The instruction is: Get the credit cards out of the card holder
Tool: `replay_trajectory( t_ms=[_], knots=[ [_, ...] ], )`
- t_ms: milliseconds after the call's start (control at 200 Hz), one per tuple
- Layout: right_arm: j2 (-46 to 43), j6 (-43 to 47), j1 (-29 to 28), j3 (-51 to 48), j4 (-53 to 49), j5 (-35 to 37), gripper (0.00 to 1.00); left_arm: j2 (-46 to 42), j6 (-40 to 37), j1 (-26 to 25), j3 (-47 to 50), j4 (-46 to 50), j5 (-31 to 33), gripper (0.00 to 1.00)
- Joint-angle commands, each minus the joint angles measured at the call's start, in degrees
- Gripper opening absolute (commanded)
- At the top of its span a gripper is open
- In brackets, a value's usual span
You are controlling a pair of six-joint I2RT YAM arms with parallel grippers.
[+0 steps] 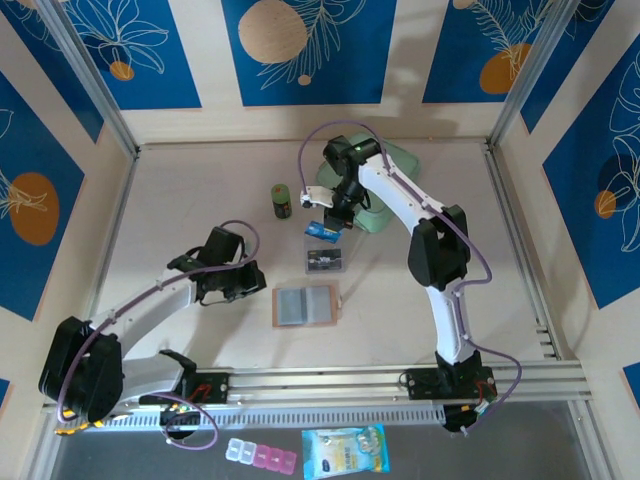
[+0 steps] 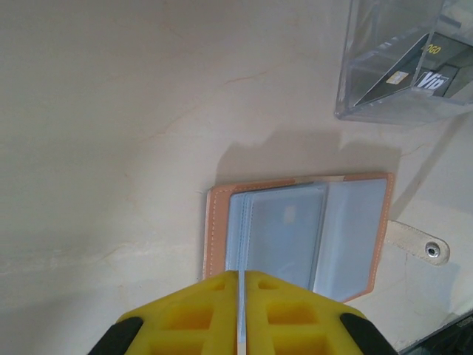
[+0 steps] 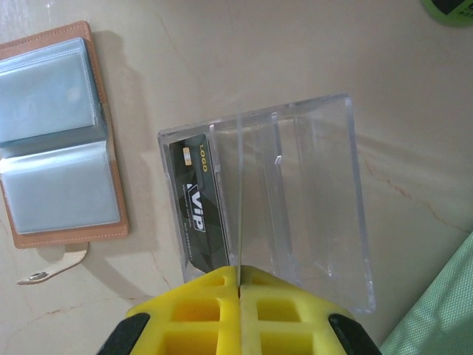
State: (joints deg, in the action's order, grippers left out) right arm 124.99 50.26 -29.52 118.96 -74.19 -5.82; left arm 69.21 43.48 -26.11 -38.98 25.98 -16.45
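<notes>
The open pinkish-tan leather card holder (image 1: 303,306) lies on the table (image 1: 200,200), just before the clear plastic box (image 1: 326,260) holding a black plastic card (image 3: 198,214).

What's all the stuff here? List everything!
card holder: one, pinkish-tan, open mid-table
clear box: one, see-through, just behind the card holder
black card: one, black, inside the clear box
blue card: one, blue, in the right gripper, above the box
can: one, green, left of the zip case
zip case: one, mint green, far side
pill box: one, clear and pink, below the near edge
sachet: one, blue-printed, beside the pill box
left gripper: one, yellow, shut, by the card holder
right gripper: one, yellow, shut on the blue card
</notes>
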Motion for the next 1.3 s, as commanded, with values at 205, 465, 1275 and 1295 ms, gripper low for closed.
replay_trajectory(
  t_ms=[205,465,1275,1295],
  knots=[
    [5.2,3.8,0.6,4.7,-5.9,1.4,0.0,0.4,-1.3,1.3,-1.4,1.3,-1.5,0.1],
    [6.1,4.0,0.1,2.6,-5.5,0.6,0.0,0.6,-1.6,1.6,-1.5,1.0,-2.1,0.1],
    [2.2,-1.4,-0.6,0.9,2.4,0.3,0.18,-1.4,-0.7,1.8,-0.4,1.0,-2.0,0.1],
    [1.9,-1.7,-0.6,0.9,2.7,0.4,0.18,-1.3,-0.8,1.8,-0.4,0.9,-2.1,0.1]
  ],
)
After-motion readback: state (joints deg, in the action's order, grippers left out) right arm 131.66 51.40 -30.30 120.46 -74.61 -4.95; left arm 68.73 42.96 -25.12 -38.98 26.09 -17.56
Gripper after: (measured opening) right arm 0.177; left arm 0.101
